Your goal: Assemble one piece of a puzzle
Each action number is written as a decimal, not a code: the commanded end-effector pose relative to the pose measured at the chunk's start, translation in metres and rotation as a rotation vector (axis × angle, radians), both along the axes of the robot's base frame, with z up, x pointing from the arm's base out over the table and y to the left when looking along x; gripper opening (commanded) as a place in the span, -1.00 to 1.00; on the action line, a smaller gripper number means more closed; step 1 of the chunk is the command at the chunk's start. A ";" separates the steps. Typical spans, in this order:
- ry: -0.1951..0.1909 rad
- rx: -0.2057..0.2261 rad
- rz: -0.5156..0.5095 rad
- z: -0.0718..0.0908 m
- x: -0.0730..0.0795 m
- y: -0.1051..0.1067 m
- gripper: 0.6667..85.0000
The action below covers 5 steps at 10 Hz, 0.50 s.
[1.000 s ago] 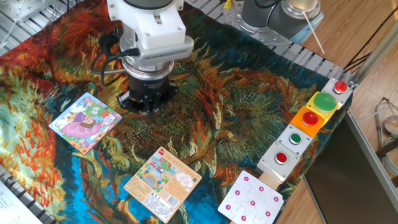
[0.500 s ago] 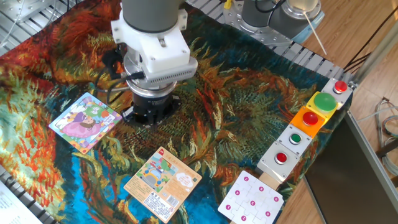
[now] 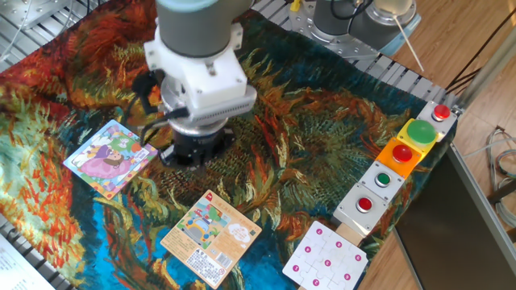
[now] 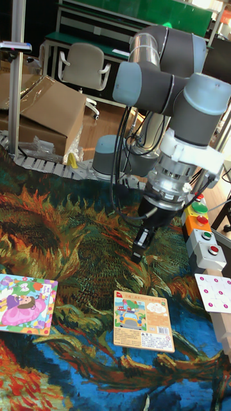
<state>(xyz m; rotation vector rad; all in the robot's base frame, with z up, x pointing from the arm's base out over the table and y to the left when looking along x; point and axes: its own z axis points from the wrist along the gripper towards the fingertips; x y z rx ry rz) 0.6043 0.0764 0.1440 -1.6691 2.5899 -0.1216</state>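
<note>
A lab: office chair (image 4: 85,66), cardboard box (image 4: 45,115), button boxes (image 3: 401,165).

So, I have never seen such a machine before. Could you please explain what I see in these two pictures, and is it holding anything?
The grey and white machine is a robot arm. At its end is a gripper, the black part with two jaws.

Both pictures show the same moment. One camera looks down on the table from above. The taller picture comes from a camera nearer table height, and it also shows the room behind.

A colourful painted cloth covers the table. On it lie two flat things: the puzzle with a cartoon girl and a tan card with printed text. A white card with pink dots rests on some wood. A row of coloured buttons stands at the side.

The gripper hangs above the cloth, close to the puzzle. I cannot tell whether the jaws are open, but they hold nothing.
</note>
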 end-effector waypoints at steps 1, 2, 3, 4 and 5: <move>0.048 0.039 0.047 -0.018 0.010 0.010 0.04; 0.059 0.046 0.067 -0.025 0.013 0.011 0.04; 0.083 0.071 0.069 -0.031 0.011 0.016 0.04; 0.084 0.072 0.080 -0.034 0.014 0.016 0.04; 0.077 0.087 0.073 -0.034 0.016 0.020 0.02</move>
